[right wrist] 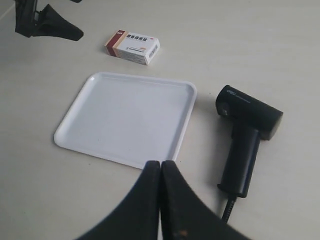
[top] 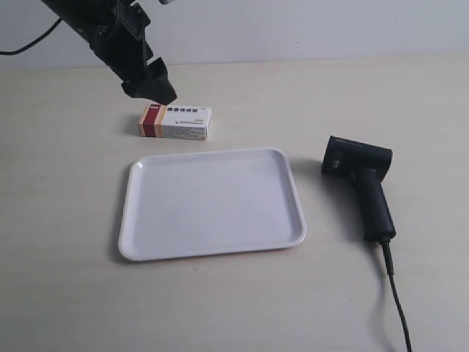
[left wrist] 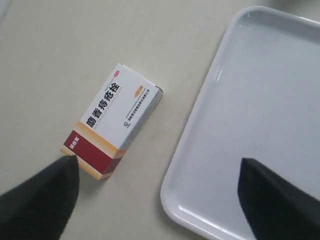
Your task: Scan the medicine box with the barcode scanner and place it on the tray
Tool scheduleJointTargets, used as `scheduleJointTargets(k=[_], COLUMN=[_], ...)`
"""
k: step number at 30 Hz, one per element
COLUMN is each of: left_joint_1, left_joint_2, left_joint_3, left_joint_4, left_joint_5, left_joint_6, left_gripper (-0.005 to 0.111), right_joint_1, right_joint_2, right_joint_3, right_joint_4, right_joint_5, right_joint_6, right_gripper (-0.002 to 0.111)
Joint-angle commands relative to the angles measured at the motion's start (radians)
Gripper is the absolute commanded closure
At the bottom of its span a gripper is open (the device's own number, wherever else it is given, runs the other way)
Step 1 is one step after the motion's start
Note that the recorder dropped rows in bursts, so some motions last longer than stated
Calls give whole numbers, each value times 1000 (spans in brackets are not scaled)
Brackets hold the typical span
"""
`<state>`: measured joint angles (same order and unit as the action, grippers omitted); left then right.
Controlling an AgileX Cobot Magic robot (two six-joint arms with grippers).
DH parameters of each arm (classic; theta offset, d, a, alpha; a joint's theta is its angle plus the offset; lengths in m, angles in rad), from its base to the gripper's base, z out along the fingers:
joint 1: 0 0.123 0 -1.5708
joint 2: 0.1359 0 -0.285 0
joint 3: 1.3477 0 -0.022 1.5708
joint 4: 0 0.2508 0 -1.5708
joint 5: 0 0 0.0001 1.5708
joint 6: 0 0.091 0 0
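The medicine box [top: 176, 122] lies flat on the table just behind the tray [top: 212, 202], its dark red band toward the exterior view's left. My left gripper [top: 150, 94] hangs above that red end, open, with nothing between its fingers. In the left wrist view the box [left wrist: 112, 120] and the tray's corner [left wrist: 260, 100] lie below the gripper [left wrist: 157, 161], whose jaws stand wide apart. The barcode scanner [top: 363, 183] lies on its side to the right of the tray. My right gripper [right wrist: 160, 164] is shut and empty, above the table in front of the tray [right wrist: 125, 117] and the scanner [right wrist: 247, 135].
The scanner's thin black cable [top: 396, 293] runs from the handle toward the table's front edge. Another black cable [top: 26, 45] hangs at the exterior view's far left. A pale wall stands behind the table.
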<state>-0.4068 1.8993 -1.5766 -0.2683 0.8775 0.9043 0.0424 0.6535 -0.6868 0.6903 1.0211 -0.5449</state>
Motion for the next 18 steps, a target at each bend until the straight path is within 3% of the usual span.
scheduleJointTargets(k=[1,10,14,18], left_joint_1=[-4,-4,0,3], left_joint_2=[-3,-3,-3,-3], left_joint_3=[-8,-8,-8,-8], left_joint_4=[19,19,74,123], left_joint_5=[8,32,-118,-161], left_joint_6=[-5,21,38,43], left_gripper=[17,18,18,18], right_joint_1=[28,27,27,27], right_joint_2=[0,0,0,0], right_joint_3=[-10,-10,-10,-8], right_joint_4=[5,5,5,7], right_joint_5=[-7,-5,2,19], right_joint_6=[-13,-16,-12,-4], right_gripper=[108,108,108,108])
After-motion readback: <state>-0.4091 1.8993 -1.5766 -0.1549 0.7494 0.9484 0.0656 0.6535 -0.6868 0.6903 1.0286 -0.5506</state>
